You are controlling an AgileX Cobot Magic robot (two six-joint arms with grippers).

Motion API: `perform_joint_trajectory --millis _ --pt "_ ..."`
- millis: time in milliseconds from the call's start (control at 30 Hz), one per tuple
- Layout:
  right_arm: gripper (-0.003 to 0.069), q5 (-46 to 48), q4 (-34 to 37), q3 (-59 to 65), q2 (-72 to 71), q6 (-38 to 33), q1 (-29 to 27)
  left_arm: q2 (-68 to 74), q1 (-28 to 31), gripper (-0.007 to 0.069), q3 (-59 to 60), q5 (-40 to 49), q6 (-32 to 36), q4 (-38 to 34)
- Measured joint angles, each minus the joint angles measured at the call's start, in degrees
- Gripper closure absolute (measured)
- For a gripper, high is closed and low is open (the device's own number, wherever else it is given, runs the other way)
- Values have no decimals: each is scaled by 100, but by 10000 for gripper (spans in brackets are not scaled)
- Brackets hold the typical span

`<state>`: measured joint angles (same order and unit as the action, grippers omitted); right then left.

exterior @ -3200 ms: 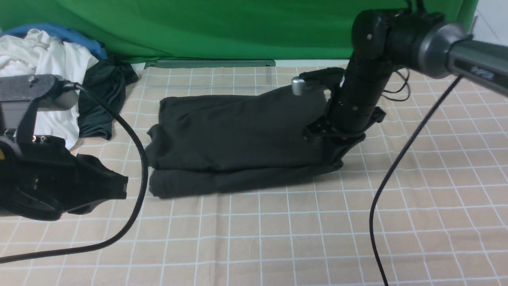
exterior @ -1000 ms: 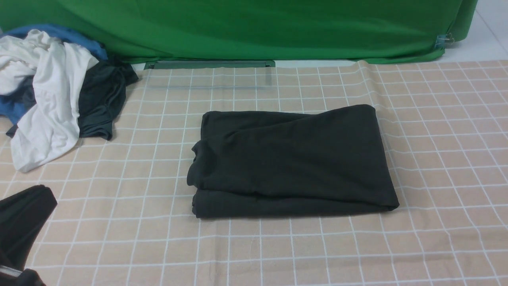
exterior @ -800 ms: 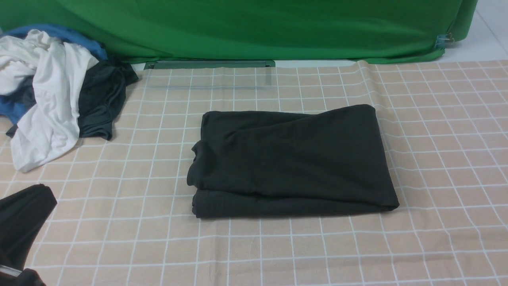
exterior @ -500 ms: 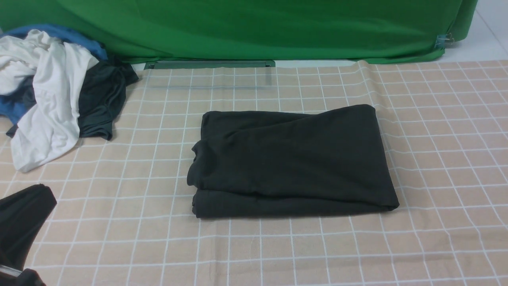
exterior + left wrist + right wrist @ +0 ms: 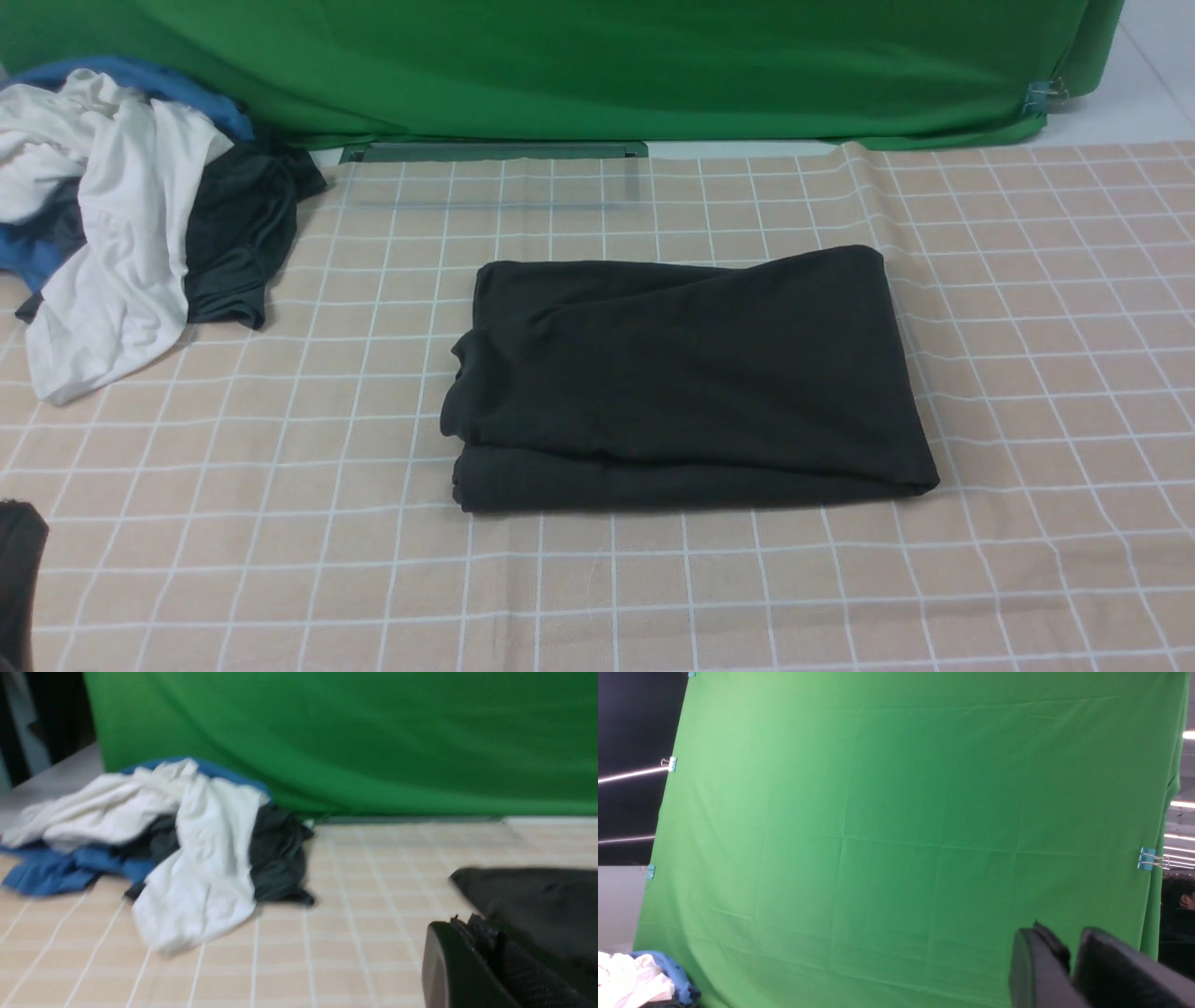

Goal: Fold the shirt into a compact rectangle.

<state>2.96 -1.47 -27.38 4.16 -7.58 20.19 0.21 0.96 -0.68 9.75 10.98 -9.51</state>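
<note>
Withdrawn further since the earlier frames, the left gripper [image 5: 17,579] is seen in the front view only as a black sliver at the 8 o'clock corner. In the left wrist view the left gripper [image 5: 486,970] shows ribbed black fingers [image 5: 523,980] pressed together, closed on nothing. The right gripper [image 5: 1069,970] is seen only in its own wrist view, raised against the green backdrop [image 5: 896,835]; its smooth black fingers [image 5: 1036,970] stand slightly parted with a narrow gap, and nothing is held. The shirt [image 5: 686,373], matte black cotton, is laid at the centre of the checked beige tablecloth [image 5: 653,597] as a folded, roughly rectangular stack, its 3 o'clock edge straight and its 9 o'clock edge rounded and uneven, with a lower layer showing along the 6 o'clock edge. Bare cloth surrounds it on all sides. A crumpled clothes pile [image 5: 121,224] of white, blue and dark fabric is heaped at 10 o'clock, well apart from the shirt.
</note>
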Motion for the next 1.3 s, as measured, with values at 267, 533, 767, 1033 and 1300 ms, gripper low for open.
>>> perform_joint_trajectory --millis 267,533,767,1033,1300 --pt "470 0 0 18 0 0 0 -21 30 605 108 388 51 154" --pt "456 0 0 18 0 0 -6 -21 18 604 108 395 83 154" --pt "435 -6 0 25 0 0 -11 -21 18 604 108 395 90 154" --pt "424 -2 0 25 0 0 -11 -21 18 604 108 395 90 154" --pt "424 561 0 284 -66 5 -335 -21 18 604 108 395 90 154"
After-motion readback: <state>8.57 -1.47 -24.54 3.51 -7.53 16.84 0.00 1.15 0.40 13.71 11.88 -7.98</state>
